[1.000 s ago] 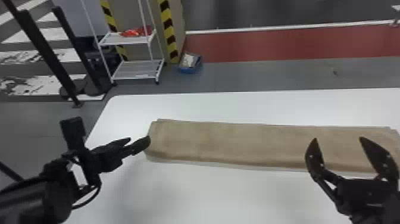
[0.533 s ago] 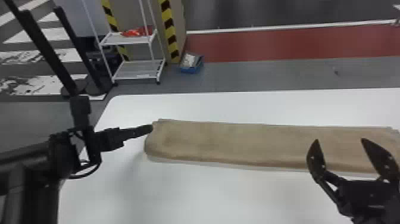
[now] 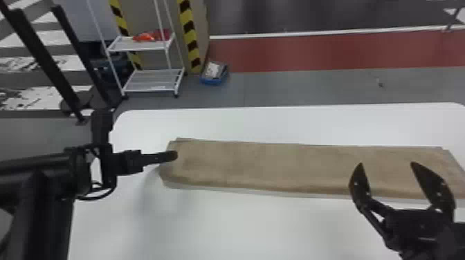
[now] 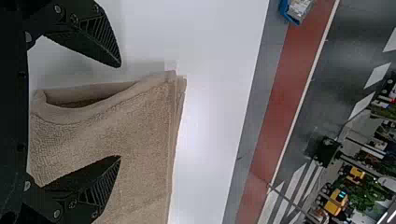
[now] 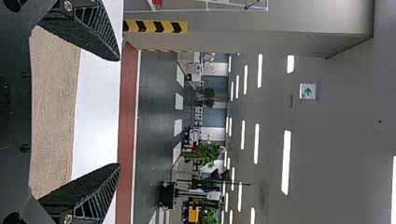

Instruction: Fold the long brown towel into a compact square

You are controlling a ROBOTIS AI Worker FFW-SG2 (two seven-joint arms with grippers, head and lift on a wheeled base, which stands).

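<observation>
Head view: white rack (image 3: 150,82) beyond table (image 3: 242,228); left gripper (image 3: 172,155) and right gripper (image 3: 386,164), jaws apart.

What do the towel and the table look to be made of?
Towel: probably cotton or a similar terry cloth, soft and matt; the sign is its fine looped pile and floppy, rounded folds.
Table: smooth white top with a faint sheen, perhaps laminate or painted board; the look leaves that open.
</observation>
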